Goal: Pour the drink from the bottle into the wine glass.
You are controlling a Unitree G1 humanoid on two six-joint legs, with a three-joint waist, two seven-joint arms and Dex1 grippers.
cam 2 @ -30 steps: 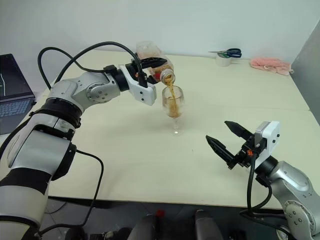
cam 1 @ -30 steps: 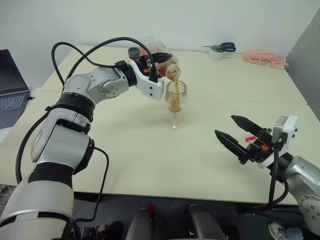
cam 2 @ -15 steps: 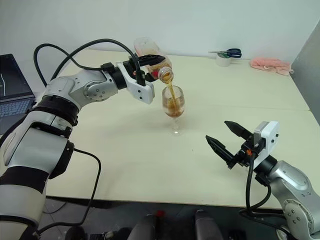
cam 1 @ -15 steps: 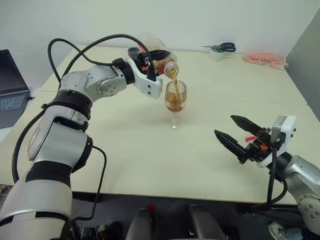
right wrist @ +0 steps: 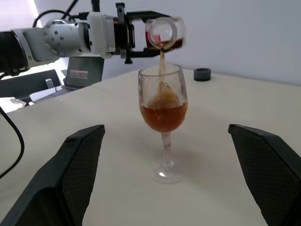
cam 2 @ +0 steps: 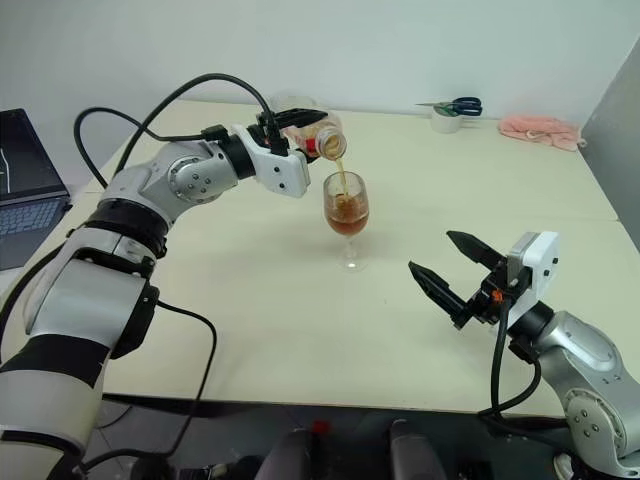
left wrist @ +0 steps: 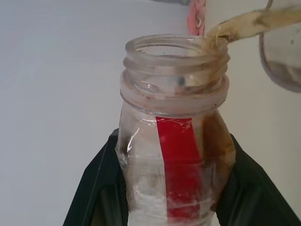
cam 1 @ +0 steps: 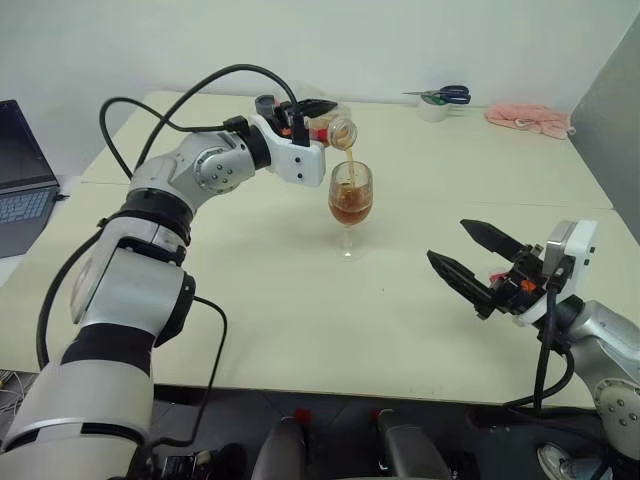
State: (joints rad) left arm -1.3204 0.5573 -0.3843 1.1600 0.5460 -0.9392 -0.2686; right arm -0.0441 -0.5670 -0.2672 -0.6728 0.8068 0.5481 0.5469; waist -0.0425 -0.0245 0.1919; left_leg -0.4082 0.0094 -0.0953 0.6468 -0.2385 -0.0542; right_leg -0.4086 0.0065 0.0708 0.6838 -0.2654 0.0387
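Bright, even light; soft shadows, sharp focus.

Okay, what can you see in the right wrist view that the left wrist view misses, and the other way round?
Right wrist view: the whole wine glass standing on the table, about half full of amber drink, plus a laptop and a dark cap.
Left wrist view: the bottle's red label close up between the black fingers.
Both: the tilted bottle and the pouring stream.
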